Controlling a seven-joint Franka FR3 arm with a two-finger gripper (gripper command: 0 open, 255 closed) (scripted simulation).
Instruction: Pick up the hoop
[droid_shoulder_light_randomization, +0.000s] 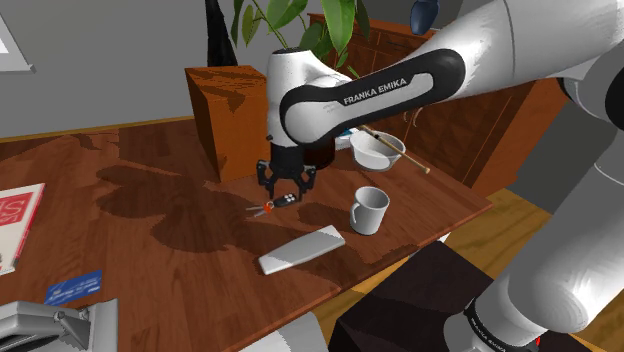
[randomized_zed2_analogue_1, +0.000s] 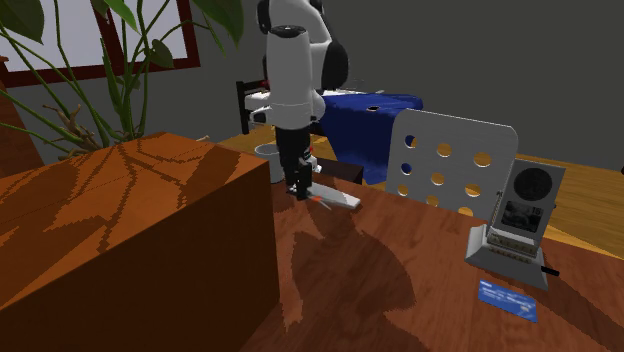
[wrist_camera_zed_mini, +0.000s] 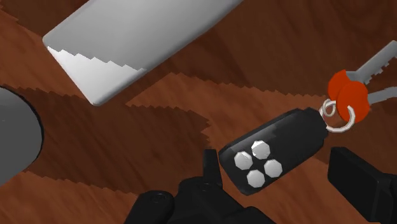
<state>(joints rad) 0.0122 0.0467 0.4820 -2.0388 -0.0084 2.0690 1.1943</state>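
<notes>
Clearly nothing is lifted yet: our gripper (wrist_camera_zed_mini: 278, 164) hangs wide open and empty, the black fob (wrist_camera_zed_mini: 289, 137) between its fingers. The hoop (wrist_camera_zed_mini: 337, 116) links fob and red keys (wrist_camera_zed_mini: 348, 95), at nine o'clock from the mug (droid_shoulder_light_randomization: 368, 210) in the shoulder view. Closing and lifting remain.

One mug (droid_shoulder_light_randomization: 368, 209); near it one bowl (droid_shoulder_light_randomization: 372, 160), one grey slab (droid_shoulder_light_randomization: 300, 249), one key fob (wrist_camera_zed_mini: 280, 149). One ring (wrist_camera_zed_mini: 326, 109) holds two red-headed keys (wrist_camera_zed_mini: 352, 102).

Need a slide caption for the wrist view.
Wrist view: gripper, jaws open, straddles black key fob; its key ring holds red-headed keys.
</notes>
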